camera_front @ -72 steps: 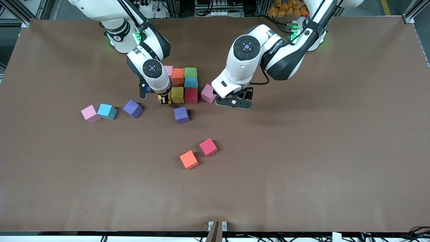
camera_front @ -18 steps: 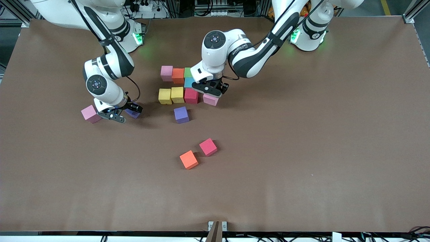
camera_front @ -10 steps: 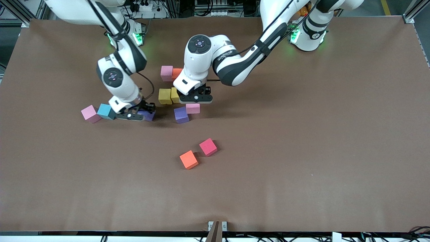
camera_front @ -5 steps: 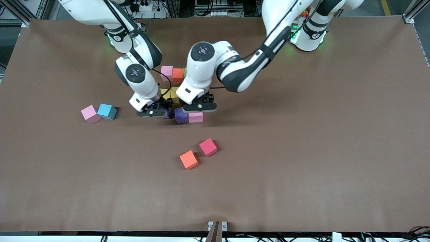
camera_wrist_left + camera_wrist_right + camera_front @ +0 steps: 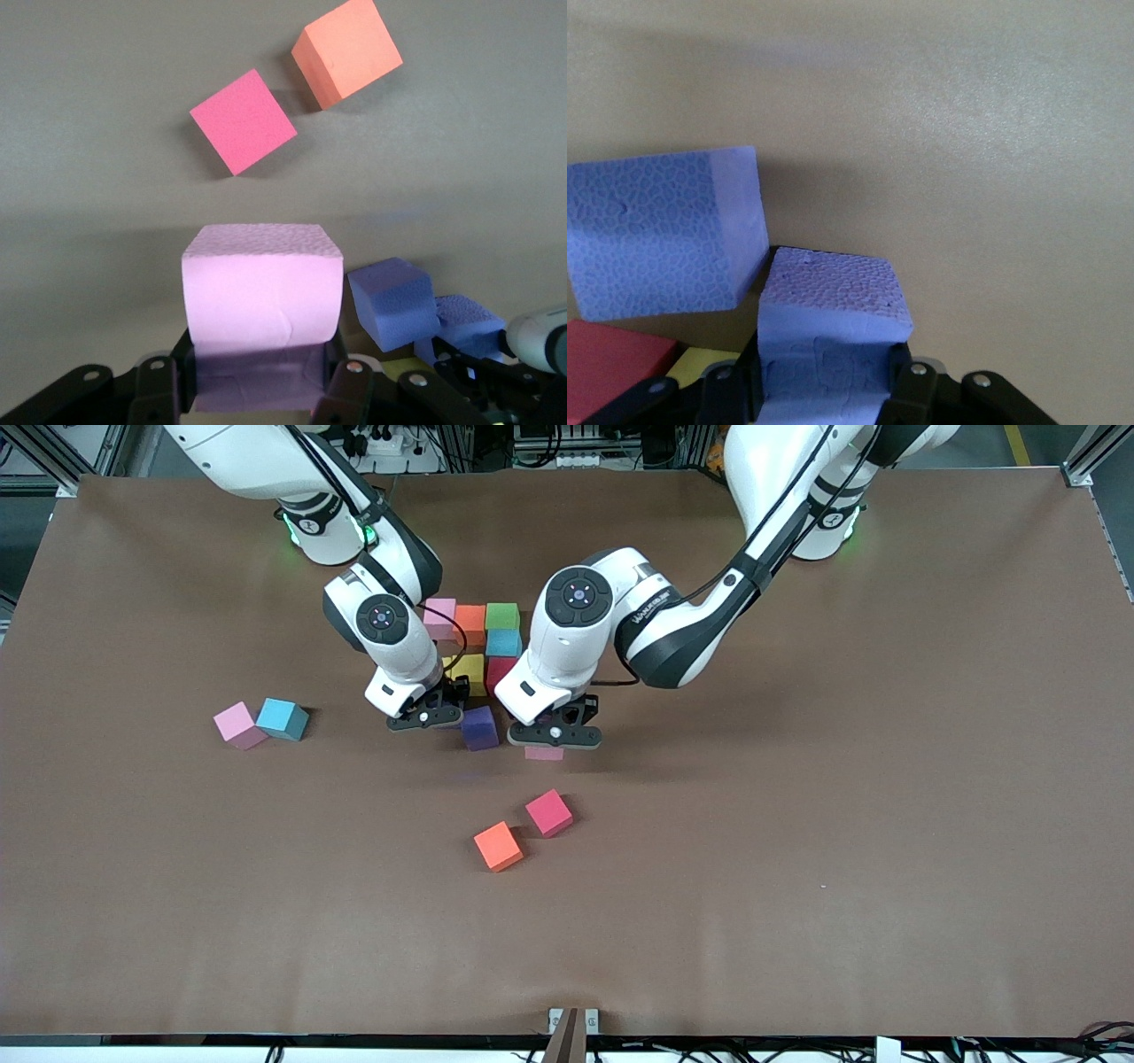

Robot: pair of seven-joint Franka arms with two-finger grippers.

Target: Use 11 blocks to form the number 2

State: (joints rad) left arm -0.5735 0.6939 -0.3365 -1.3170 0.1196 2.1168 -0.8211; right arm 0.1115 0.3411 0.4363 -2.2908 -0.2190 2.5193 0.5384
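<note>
- Two loose blocks sit toward the right arm's end of the counter [image 5: 797, 824]: a pale pink block [image 5: 237, 724] touching a light blue block [image 5: 283, 718]. What has the right gripper [image 5: 426, 716]?
- It is clamped on a purple block [image 5: 826, 341], low beside the second purple block [image 5: 479, 727], just in front of the yellow blocks [image 5: 469, 672].
- And the started number 2 [image 5: 483, 646]?
- Pink, orange, green on top, light blue under green, then yellow and crimson.
- The left gripper [image 5: 554, 736]?
- Closed on a pink block [image 5: 262, 288] over the counter, beside the purple one. An orange block [image 5: 498, 846] and a magenta block [image 5: 549, 812] lie nearer the camera.
</note>
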